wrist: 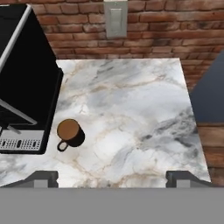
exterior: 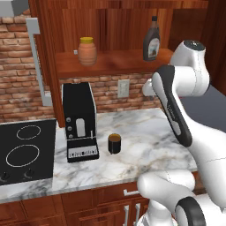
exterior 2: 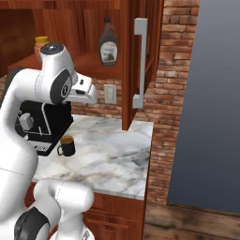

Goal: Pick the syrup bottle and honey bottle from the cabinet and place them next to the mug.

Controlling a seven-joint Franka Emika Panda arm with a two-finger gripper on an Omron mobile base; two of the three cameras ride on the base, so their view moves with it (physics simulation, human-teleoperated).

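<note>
Tool [wrist: 112, 178] wide apart above counter | mug [wrist: 70, 133] lower-left

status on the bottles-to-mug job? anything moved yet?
Done: the cabinet stands open, nothing else. The syrup bottle and the honey bottle both stand on its shelf. In hand: nothing; the gripper is open above the marble counter, looking down at the mug beside the coffee machine. Left: pick each bottle and set it next to the mug.
</note>
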